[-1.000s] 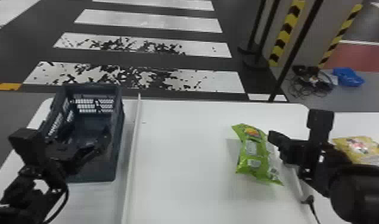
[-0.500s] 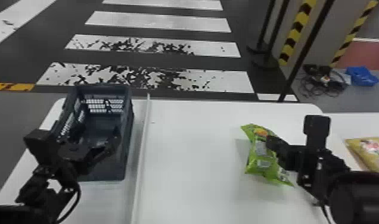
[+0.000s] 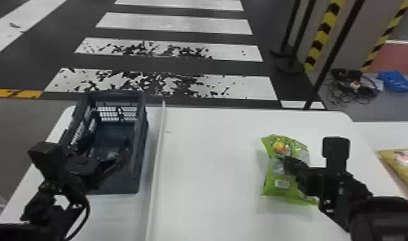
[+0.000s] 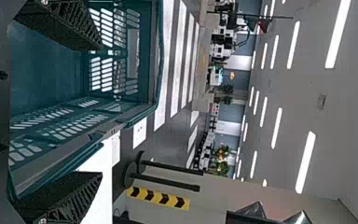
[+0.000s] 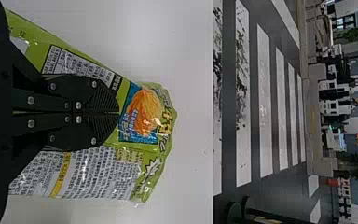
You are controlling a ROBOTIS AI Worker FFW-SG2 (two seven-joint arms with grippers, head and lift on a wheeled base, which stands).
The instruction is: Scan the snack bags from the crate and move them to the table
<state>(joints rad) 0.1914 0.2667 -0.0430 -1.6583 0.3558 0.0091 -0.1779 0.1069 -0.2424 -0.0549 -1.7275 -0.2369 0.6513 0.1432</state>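
We are judging that the step in hand is handling one green snack bag (image 3: pixel 270 187), somewhere between scanning and placing, though we aren't managing to tell whether its code has been read. The bag is lying bent beside the right edge of the table (image 3: pixel 213 192), well apart from the crate (image 3: pixel 141 144), which is standing by the left edge at the far corner. Our right gripper (image 5: pixel 119 112) is resting over the bag's middle, its fingers together; we cannot tell whether they are pinching a fold or only pressing on the film. Our left gripper (image 4: pixel 101 111) is hanging above the crate, fingers apart, holding nothing between them. A yellow bag (image 3: pixel 402 163) is lying beyond the right edge, on the neighboring table (image 3: pixel 389 134). If the code still needs reading, the next move is calling for turning the small pale label (image 3: pixel 282 183) squarely to the reader; if not, for carrying the bag over the right edge and laying it beside the yellow one. Slick film could be slipping from a shallow pinch, so we're wanting a firm fold first.
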